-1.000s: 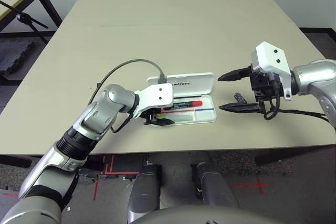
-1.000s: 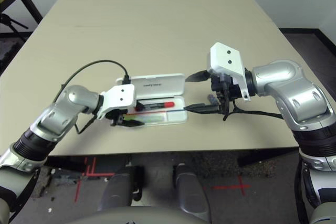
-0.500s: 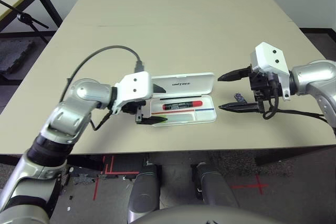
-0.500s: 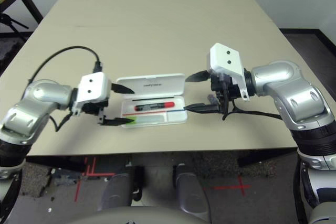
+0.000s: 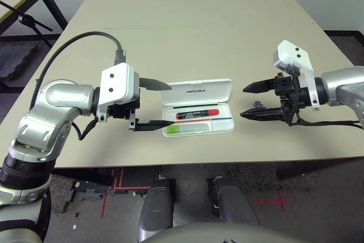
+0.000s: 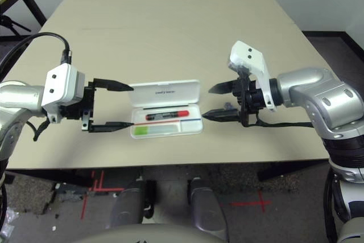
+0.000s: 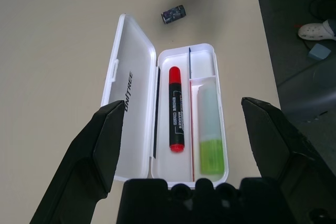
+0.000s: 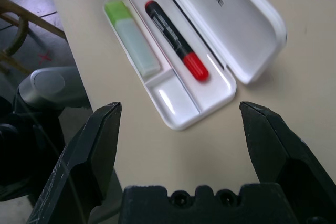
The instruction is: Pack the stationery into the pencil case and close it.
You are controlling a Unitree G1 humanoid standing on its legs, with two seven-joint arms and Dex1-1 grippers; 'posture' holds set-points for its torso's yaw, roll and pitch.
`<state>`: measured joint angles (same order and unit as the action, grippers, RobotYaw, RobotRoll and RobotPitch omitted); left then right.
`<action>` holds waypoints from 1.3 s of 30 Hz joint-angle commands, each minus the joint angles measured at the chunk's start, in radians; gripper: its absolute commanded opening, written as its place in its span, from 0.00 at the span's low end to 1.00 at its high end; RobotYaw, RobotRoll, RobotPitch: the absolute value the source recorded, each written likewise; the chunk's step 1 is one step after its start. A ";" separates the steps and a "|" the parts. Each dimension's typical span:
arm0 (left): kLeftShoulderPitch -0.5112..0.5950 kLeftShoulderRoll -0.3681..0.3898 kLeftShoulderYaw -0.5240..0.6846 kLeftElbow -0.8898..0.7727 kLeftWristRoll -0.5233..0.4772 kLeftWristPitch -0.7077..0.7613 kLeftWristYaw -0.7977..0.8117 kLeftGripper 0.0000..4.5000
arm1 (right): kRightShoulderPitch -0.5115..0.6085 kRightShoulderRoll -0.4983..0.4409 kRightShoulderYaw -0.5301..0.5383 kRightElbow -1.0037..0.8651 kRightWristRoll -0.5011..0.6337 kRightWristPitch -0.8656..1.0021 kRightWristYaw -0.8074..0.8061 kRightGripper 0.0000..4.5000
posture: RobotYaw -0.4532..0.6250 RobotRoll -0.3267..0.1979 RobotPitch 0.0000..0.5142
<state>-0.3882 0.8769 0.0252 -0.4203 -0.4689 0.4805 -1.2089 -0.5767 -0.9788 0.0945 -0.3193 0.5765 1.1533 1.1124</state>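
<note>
**Risk: small block left outside the open case**

Pencil case lies open near the front edge of the worktop, lid folded back toward 12 o'clock. Red marker and light-green highlighter already rest in the tray. The dark grey block sits on the worktop at 3 o'clock of the case, just beside the right gripper, whose jaws stand spread and empty. The left gripper hangs at 9 o'clock of the case, also spread wide, holding nothing.

What could go wrong — the block is tiny and low, so wide fingers may pinch air or flick it toward the worktop's edge. A lid closed before it is packed leaves the task short. Pushing on the lid could also slide the light case — nothing braces it.
</note>
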 commanded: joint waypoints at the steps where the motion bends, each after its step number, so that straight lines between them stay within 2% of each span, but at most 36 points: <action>1: 0.000 0.005 -0.009 -0.008 -0.007 -0.003 0.007 0.99 | -0.021 -0.028 -0.008 -0.028 0.035 0.135 -0.048 1.00 | 0.45 0.62 0.23; 6: -0.009 -0.002 -0.032 0.008 0.007 -0.018 0.012 0.99 | -0.044 -0.064 0.020 -0.043 0.040 0.225 -0.097 1.00 | 0.44 0.62 0.23; 10: -0.019 -0.004 -0.052 0.021 0.018 -0.026 0.016 0.99 | -0.057 -0.083 0.078 -0.035 0.000 0.274 -0.168 1.00 | 0.43 0.62 0.23; 16: -0.029 -0.005 -0.071 0.028 0.025 -0.028 0.020 0.99 | -0.060 -0.060 0.143 0.023 -0.050 0.339 -0.285 1.00 | 0.42 0.62 0.23; 26: -0.037 -0.001 -0.081 0.032 0.027 -0.023 0.023 0.99 | -0.045 0.092 0.160 0.134 -0.138 0.266 -0.438 1.00 | 0.43 0.62 0.24; 39: -0.044 0.002 -0.089 0.022 0.034 -0.016 0.030 0.99 | -0.037 0.156 0.222 0.250 -0.231 0.110 -0.449 1.00 | 0.44 0.62 0.24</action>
<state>-0.4258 0.8732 -0.0489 -0.3824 -0.4453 0.4588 -1.1849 -0.6172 -0.8286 0.2989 -0.0834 0.3645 1.2814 0.6596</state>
